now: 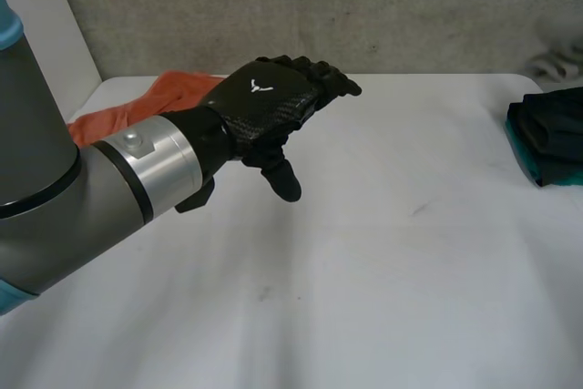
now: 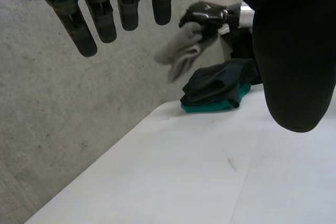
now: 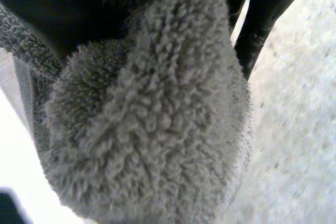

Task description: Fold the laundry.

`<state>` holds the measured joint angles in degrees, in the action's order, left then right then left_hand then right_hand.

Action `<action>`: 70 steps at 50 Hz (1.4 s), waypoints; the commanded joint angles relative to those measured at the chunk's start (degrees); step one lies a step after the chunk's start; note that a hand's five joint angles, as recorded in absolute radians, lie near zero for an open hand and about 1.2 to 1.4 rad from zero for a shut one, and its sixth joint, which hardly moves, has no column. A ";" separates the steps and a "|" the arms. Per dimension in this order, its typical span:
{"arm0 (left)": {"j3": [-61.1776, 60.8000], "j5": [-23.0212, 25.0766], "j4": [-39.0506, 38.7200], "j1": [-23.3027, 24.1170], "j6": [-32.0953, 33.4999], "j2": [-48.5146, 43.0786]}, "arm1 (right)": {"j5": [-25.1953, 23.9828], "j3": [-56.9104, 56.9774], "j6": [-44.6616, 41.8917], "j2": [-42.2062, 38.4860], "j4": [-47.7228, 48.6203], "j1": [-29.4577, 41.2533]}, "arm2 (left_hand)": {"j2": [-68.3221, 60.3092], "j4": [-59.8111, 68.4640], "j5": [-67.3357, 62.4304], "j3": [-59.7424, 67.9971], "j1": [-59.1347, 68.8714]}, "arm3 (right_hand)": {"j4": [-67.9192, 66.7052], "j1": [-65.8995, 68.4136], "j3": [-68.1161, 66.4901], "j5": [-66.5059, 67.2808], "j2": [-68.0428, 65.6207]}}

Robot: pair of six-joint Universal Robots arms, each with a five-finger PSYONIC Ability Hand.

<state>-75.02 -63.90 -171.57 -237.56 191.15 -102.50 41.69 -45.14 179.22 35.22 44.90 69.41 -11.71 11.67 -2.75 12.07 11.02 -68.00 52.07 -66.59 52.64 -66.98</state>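
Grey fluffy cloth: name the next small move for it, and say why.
Probably bring the right hand over and lower the grey cloth onto the middle of the table: it hangs bunched in that hand's grip near the dark folded pile, and the left hand hovers open, free to spread it.

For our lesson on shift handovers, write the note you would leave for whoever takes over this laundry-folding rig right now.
Left hand: open, holds nothing, above the white table.
Right hand: shut on a grey fleecy cloth, held in the air near the folded pile.
Done: that pile, dark cloth on teal, sits at the table's right edge.
Left: fold the grey cloth. The orange cloth lies unfolded at the far left, behind the left arm.
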 commanded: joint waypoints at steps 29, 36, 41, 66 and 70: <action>-0.39 0.00 -0.26 0.70 -1.57 -0.94 | -2.84 -18.93 -3.70 11.53 -1.56 -14.39 | -0.19 0.22 0.85 -0.17 0.87 | 58.00 -42.07 56.59 -52.64 56.98; -0.57 0.00 -0.17 0.70 -1.65 -0.68 | 0.13 -19.46 -14.03 15.93 -11.04 -21.67 | -0.19 0.22 0.85 -0.17 0.87 | 58.00 -42.07 56.59 -52.64 56.98; -0.48 0.00 -0.17 0.70 -1.65 -0.50 | 13.22 -18.14 -26.09 17.25 -14.40 -24.59 | -0.19 0.22 0.85 -0.17 0.87 | 58.00 -42.07 56.59 -52.64 56.98; -0.13 -3.69 -7.46 -8.35 -2.89 -0.42 | 18.34 -54.60 -6.77 51.53 -9.49 19.86 | 1.16 -1.12 2.20 -1.52 -0.47 | 58.00 -42.07 56.59 -52.64 56.98; -0.57 -5.71 -11.59 -12.83 -2.45 -1.38 | 18.78 -59.70 -9.84 50.48 -9.30 32.17 | 1.50 -1.46 2.53 -1.86 -0.81 | 58.00 -42.07 56.59 -52.64 56.98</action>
<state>-75.10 -66.76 -177.87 -243.86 188.13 -102.75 61.05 -96.72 173.02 86.18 33.83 84.32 -11.70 11.66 -2.75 12.07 11.02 -13.67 11.95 -12.32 3.68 -12.90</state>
